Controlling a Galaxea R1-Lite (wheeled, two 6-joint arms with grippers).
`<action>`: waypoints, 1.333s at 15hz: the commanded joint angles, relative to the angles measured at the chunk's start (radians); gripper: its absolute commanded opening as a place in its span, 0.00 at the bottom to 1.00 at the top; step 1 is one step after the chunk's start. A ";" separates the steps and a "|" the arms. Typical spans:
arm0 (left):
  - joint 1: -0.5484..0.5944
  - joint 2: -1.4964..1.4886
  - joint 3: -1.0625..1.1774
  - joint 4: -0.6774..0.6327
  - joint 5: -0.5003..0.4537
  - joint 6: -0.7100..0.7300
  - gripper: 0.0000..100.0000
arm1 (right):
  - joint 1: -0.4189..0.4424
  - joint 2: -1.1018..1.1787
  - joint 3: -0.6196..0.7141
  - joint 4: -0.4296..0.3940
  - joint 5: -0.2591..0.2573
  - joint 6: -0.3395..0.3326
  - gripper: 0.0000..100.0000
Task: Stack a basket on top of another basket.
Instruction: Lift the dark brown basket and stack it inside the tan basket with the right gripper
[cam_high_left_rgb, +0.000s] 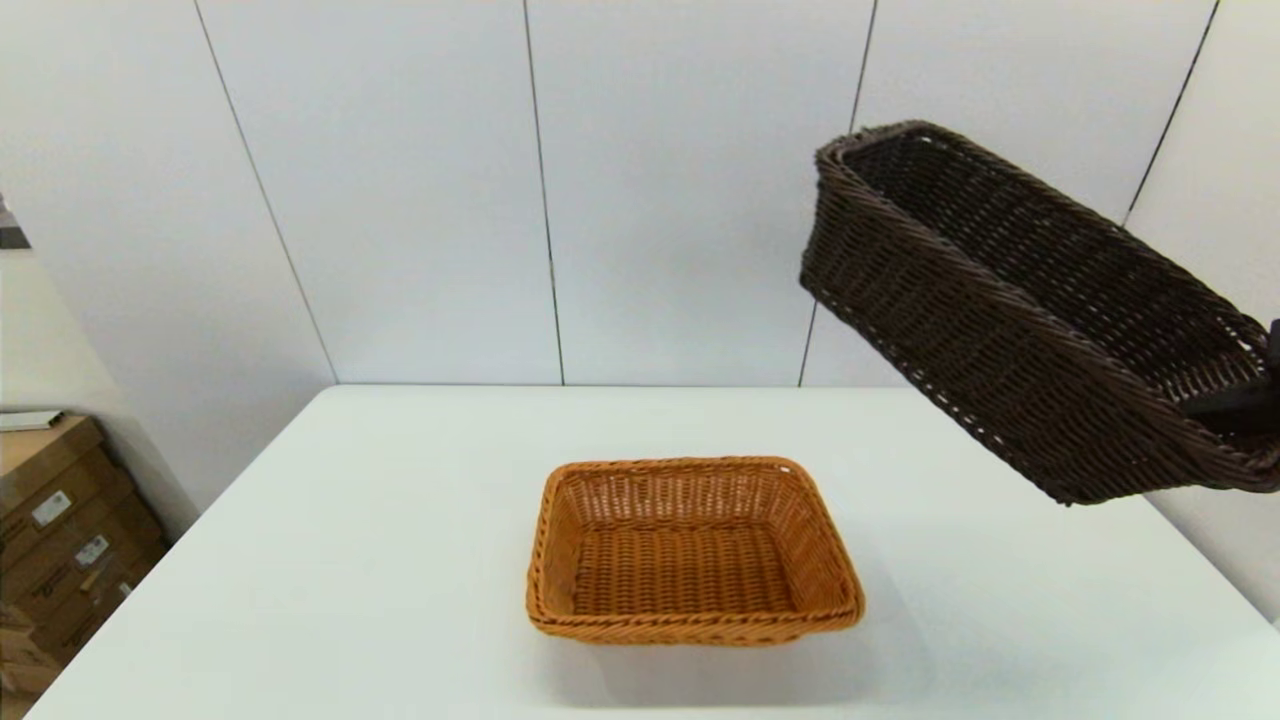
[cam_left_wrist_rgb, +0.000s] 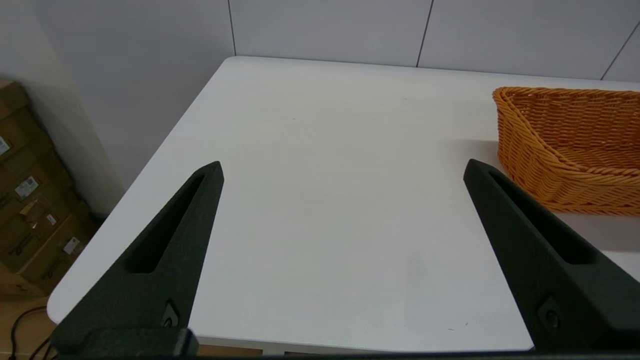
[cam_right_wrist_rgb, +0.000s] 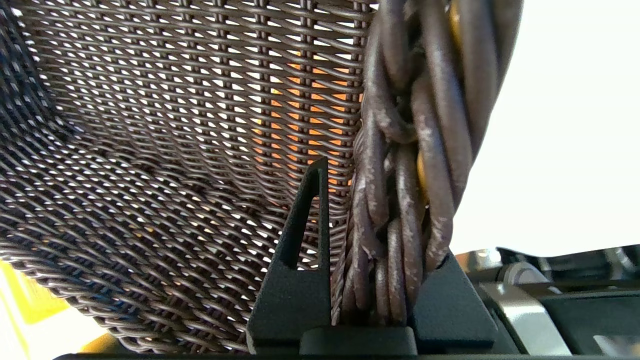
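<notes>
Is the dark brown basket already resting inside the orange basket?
No: in the head view the dark brown basket hangs tilted in the air, held by the right gripper, while the orange basket sits alone on the table.

Dark basket (cam_high_left_rgb: 1010, 310) corner beyond picture edge

Cardboard boxes (cam_high_left_rgb: 60, 540) stand beside the white table (cam_high_left_rgb: 400, 560).

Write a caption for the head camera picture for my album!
Right gripper lifts the dark brown woven wicker basket, tilted, above the table beside the orange woven wicker basket.
</notes>
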 joint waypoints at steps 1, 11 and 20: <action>0.001 -0.002 -0.001 0.000 0.000 -0.001 1.00 | 0.291 -0.044 -0.047 -0.009 0.001 -0.007 0.00; 0.001 -0.002 0.000 0.000 0.000 -0.001 1.00 | 0.584 0.276 -0.133 -0.009 -0.225 -0.237 0.00; 0.001 -0.002 0.000 0.000 0.000 -0.001 1.00 | 0.595 0.539 -0.311 0.005 -0.269 -0.298 0.00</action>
